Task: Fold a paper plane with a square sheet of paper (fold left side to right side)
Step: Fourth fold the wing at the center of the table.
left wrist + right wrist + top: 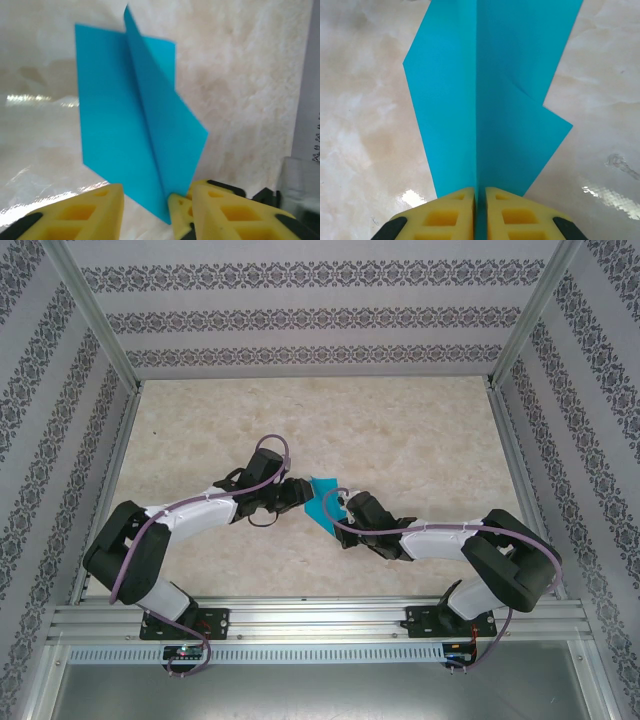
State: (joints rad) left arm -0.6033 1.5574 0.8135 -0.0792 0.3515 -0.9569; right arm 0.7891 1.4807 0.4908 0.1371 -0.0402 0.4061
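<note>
- Right end effector (480,192): yellow fingers (445,215) closed tight on the raised centre crease of the paper plane (495,100), at the plane's near end.
- Left end effector (152,192): jaws apart, held in the air above and to the left of the paper plane.
- Paper plane: teal, partly folded, flaps spread on the marbled table (400,430); left end effector at the plane's left, right end effector at its right.

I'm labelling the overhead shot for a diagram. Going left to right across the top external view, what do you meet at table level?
Left arm → left gripper → folded teal paper → right gripper → right arm.
</note>
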